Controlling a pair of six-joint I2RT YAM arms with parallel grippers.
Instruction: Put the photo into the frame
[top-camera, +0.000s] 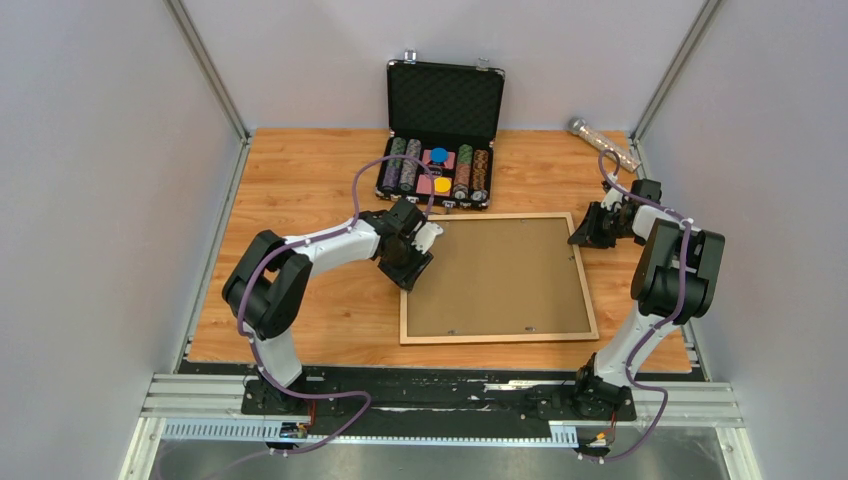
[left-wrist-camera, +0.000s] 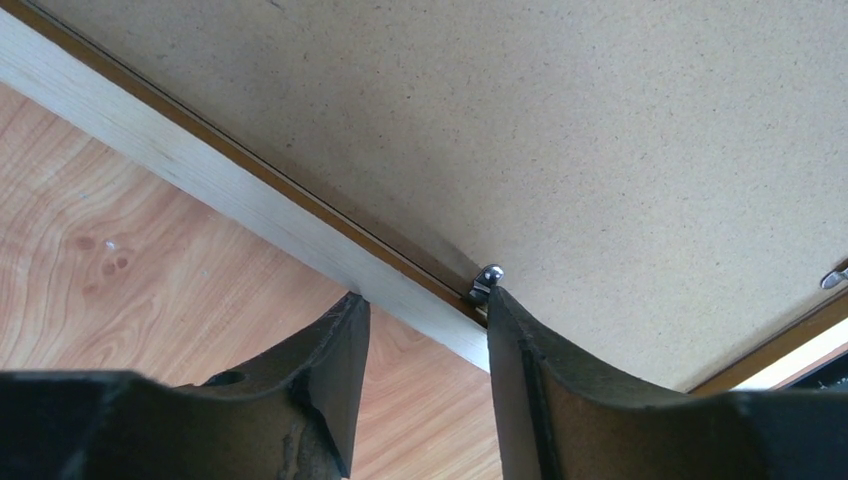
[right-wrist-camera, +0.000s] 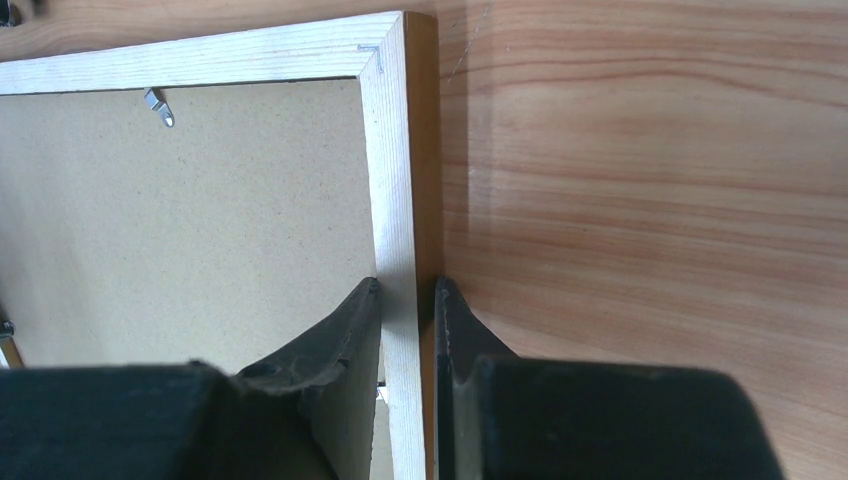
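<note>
The frame (top-camera: 500, 336) lies face down on the table, its brown fibreboard backing (top-camera: 495, 275) facing up. The photo is out of view. My left gripper (top-camera: 412, 268) is low over the frame's left rail (left-wrist-camera: 200, 170) about midway along. It is open (left-wrist-camera: 422, 295), the rail crossing slantwise between its fingers, and one fingertip touches a small metal clip (left-wrist-camera: 486, 280) at the backing's edge. My right gripper (top-camera: 590, 232) is shut (right-wrist-camera: 408, 285) on the frame's right rail (right-wrist-camera: 390, 150) near the far right corner, one finger inside over the backing and one outside.
An open black case (top-camera: 443, 100) holding poker chips stands just behind the frame. A shiny tube (top-camera: 603, 142) lies at the back right by the wall. Another metal clip (right-wrist-camera: 158, 105) sits on the far rail. Grey walls close in on both sides.
</note>
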